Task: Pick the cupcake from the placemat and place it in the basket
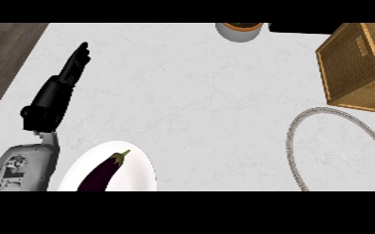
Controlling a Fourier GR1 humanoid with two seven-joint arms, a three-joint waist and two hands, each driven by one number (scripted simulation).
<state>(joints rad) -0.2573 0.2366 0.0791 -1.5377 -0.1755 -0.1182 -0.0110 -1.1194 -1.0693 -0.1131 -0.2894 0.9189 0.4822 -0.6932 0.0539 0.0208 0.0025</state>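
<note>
The left robot hand (67,74) is at nine o'clock, fingers straight and pointing up toward twelve, holding nothing; it rests there; the right robot hand is not in the picture, so I cannot tell how it is.

The basket (350,69) sits at two o'clock, brown and woven; below it, at four o'clock, a grey rope ring curves in from the edge, and I think this is the placemat (293,134); most of it is cut off.

The cupcake does not show; if it is on the mat, it is past the right edge.

A white plate (143,171) at seven o'clock holds a dark eggplant (102,173); a plant pot peeks in at twelve o'clock; the pale surface (190,94) carries them all.

A cupcake is likely light and soft; its top would squash and smear; so I would hold it low, around the sides of its wrapper, and keep it upright.
</note>
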